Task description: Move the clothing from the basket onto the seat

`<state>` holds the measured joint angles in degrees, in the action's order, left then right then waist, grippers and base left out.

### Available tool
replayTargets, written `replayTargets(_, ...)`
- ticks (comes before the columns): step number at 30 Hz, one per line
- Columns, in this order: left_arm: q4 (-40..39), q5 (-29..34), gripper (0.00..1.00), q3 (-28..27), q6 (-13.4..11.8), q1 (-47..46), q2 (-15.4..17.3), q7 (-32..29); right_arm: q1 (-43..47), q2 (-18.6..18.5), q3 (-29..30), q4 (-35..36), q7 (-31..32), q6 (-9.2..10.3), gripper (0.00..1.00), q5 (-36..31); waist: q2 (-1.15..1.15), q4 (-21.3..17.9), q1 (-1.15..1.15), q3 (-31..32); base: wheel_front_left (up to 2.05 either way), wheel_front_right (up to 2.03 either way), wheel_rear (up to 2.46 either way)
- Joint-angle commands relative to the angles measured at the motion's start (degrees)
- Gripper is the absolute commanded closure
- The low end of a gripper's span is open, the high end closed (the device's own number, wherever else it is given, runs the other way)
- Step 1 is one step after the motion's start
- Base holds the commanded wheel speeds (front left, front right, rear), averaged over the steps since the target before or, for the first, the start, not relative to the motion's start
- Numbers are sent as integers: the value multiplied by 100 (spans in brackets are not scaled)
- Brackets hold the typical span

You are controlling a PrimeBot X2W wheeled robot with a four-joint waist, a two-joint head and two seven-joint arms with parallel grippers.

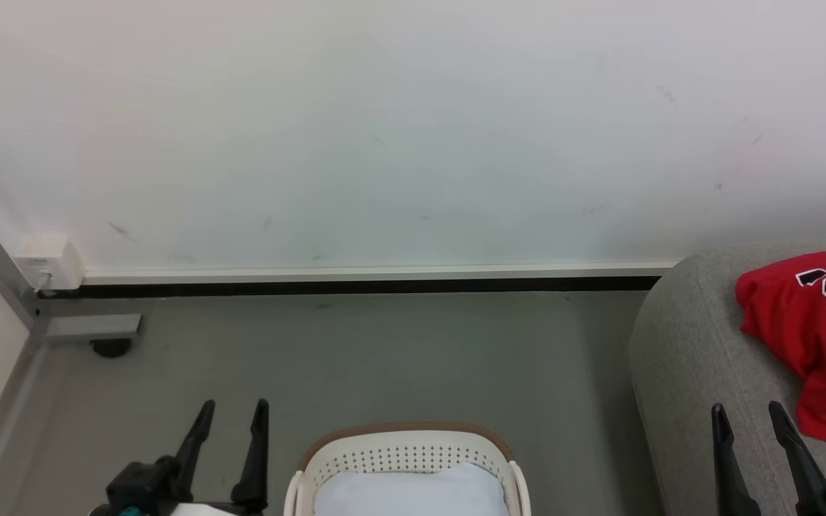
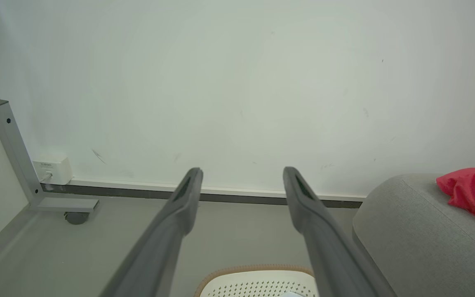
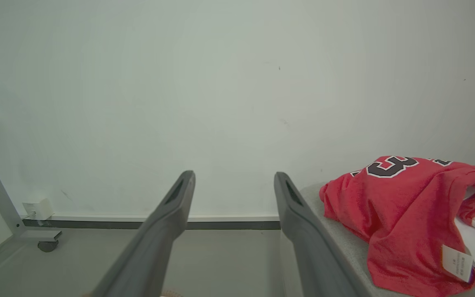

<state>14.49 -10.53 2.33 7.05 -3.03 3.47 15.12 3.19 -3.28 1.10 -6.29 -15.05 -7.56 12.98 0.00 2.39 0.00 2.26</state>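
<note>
Red clothing (image 1: 818,337) with black-and-white numerals lies crumpled on the light grey seat (image 1: 692,358) at the right; the right wrist view shows the clothing (image 3: 402,218) with a white tag, and the left wrist view catches its edge (image 2: 472,194). The cream basket (image 1: 406,459) with a brown rim stands on the floor at bottom centre, holding a pale bluish-white pad (image 1: 413,494). My left gripper (image 1: 234,416) stands open left of the basket, nothing between its fingers. My right gripper (image 1: 748,416) stands open over the seat's front, just left of the clothing.
A white wall with a dark baseboard (image 1: 355,285) runs behind the grey floor. A grey metal frame leg with a caster (image 1: 90,333) and a white socket box (image 1: 51,261) stand at the left. The seat (image 2: 419,231) fills the right side.
</note>
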Motion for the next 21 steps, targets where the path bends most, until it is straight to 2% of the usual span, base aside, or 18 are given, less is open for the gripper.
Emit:
replayTargets(1, 21, 105, 0, -13, 10, -28, -9, 4, -92, 2, -7, -18, -16, 15, 0, 7, 0, 4, 0, 4, 0, 0, 0)
replayTargets(17, 127, 22, 0, -40, 47, -102, -46, 4, -162, -45, -142, -135, -17, 14, 0, 103, 0, 16, 0, 9, 0, 0, 0)
replayTargets(18, 133, 26, 100, -19, 33, -55, -60, 0, -84, -14, -141, -123, 0, 0, 100, 80, 0, 16, 0, 8, 0, 0, 0)
replayTargets(21, 277, 20, 100, -3, 31, 52, -83, -10, -2, 12, -151, -259, 12, 0, 100, 86, 0, 15, 0, 8, 0, 0, 0)
